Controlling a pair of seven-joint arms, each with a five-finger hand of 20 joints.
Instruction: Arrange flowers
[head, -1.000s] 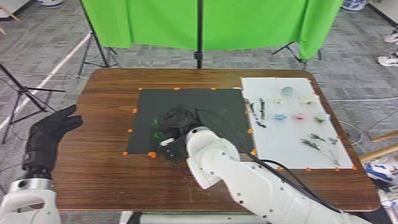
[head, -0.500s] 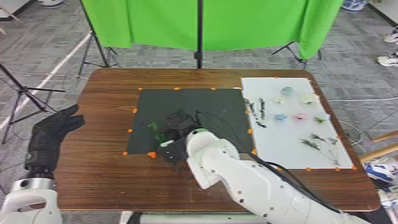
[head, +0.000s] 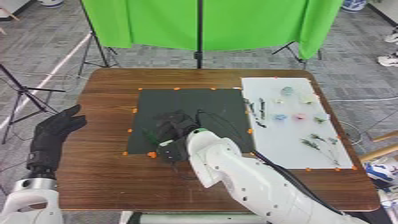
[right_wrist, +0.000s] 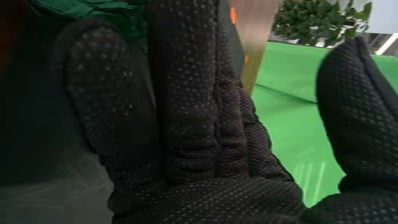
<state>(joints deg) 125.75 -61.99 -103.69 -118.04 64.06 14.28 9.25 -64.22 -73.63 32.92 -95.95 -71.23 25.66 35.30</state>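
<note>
Right robot hand (head: 174, 123) open, fingers straight — crinkled green piece (right_wrist: 93, 11) just to its left, nearer than to left robot hand (head: 55, 129)

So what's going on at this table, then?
The robot's right hand is over the dark mat, fingers straight, next to something green and crinkled; I can't tell whether it is gripped. Small blue and pink flowers and some sprigs lie on the white sheet to the right. The open left hand is at the table's left edge.
</note>
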